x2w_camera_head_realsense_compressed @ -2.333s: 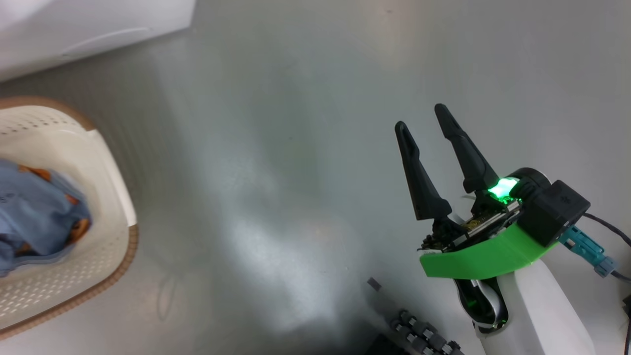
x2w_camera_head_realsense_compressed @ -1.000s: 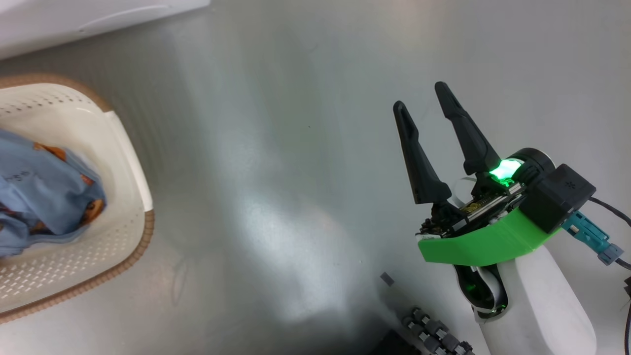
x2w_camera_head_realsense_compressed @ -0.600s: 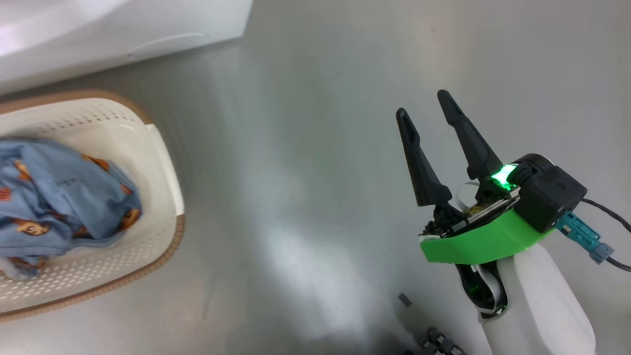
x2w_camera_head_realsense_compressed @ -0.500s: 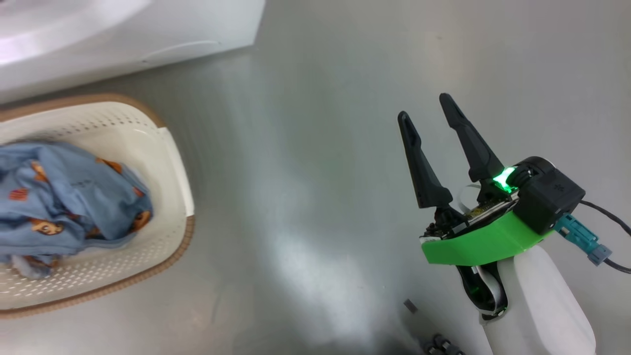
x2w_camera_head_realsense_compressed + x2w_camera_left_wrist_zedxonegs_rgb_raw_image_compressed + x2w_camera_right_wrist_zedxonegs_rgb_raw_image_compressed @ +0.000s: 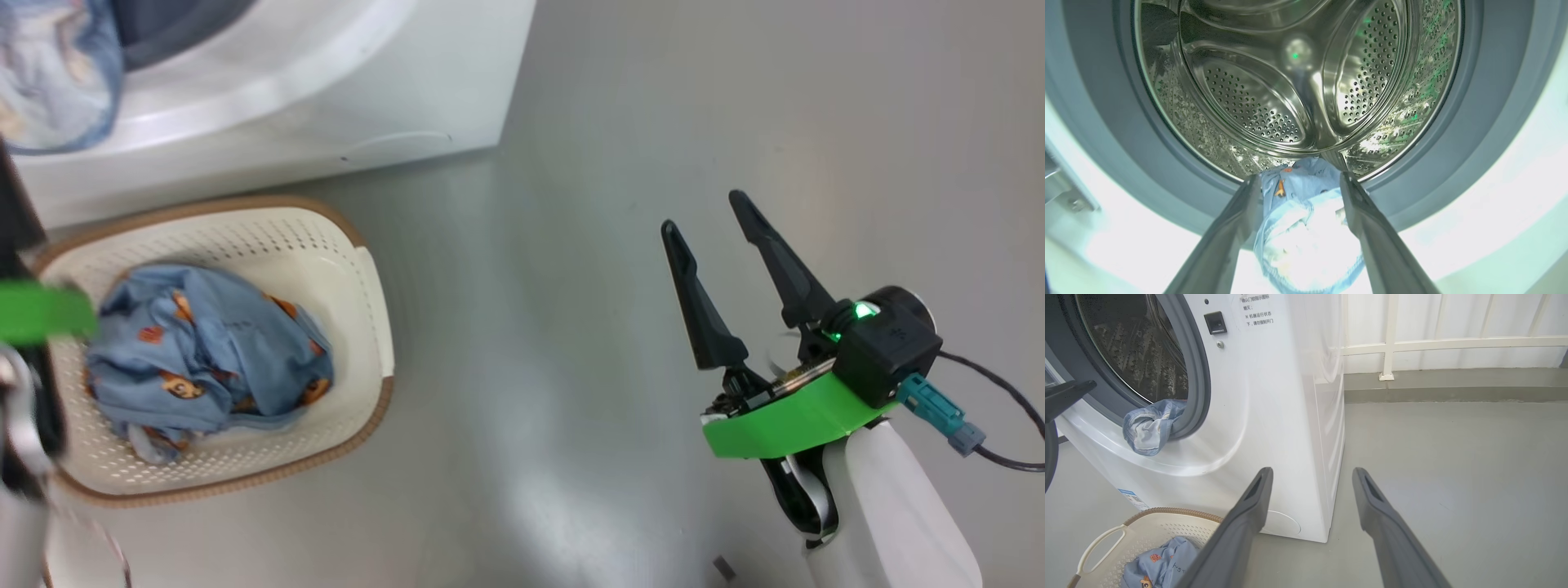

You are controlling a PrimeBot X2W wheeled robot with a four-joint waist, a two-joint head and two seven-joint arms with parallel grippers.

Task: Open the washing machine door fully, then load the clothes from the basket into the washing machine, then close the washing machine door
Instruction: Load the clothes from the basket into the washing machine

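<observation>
Blue clothes over gasket, between jaws of left gripper

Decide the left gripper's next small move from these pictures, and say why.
Probably nudge the blue garment deeper into the drum. It hangs over the grey seal, half outside, between the open fingers of the left gripper. Left there, it could get caught at closing. More clothes wait in the basket.

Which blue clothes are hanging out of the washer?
The piece draped over the door opening's rim on the washing machine; the other bundle lies inside the basket.
</observation>
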